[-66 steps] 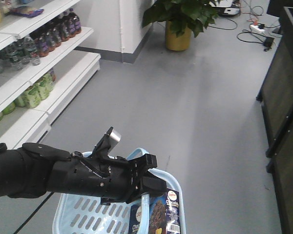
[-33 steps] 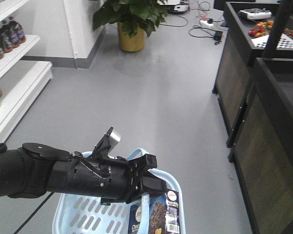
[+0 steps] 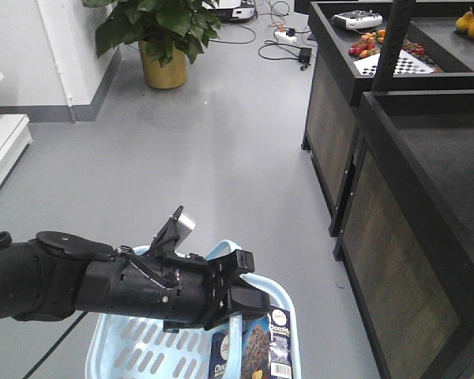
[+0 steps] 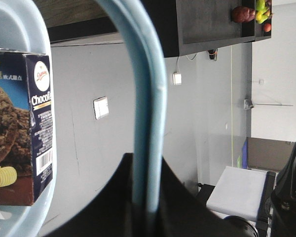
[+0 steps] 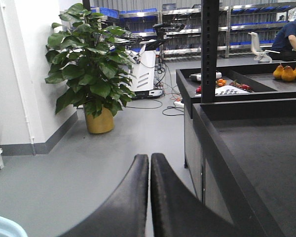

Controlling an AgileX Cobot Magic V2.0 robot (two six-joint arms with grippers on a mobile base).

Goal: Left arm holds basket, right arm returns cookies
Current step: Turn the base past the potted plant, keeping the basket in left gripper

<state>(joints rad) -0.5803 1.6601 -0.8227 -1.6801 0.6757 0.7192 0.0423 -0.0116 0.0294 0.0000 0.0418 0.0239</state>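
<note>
While the left hand (image 3: 243, 304) pinches the basket (image 3: 99, 347) handle (image 4: 150, 98), cookies (image 3: 257, 351) stand beside it.

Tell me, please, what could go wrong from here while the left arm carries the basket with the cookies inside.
1. The basket hangs only by its thin handle in the left gripper; it might swing or slip.
2. The cookies stand upright against the basket's right wall and could topple.
3. The black counter stands close on the right; the basket might knock it.
</note>
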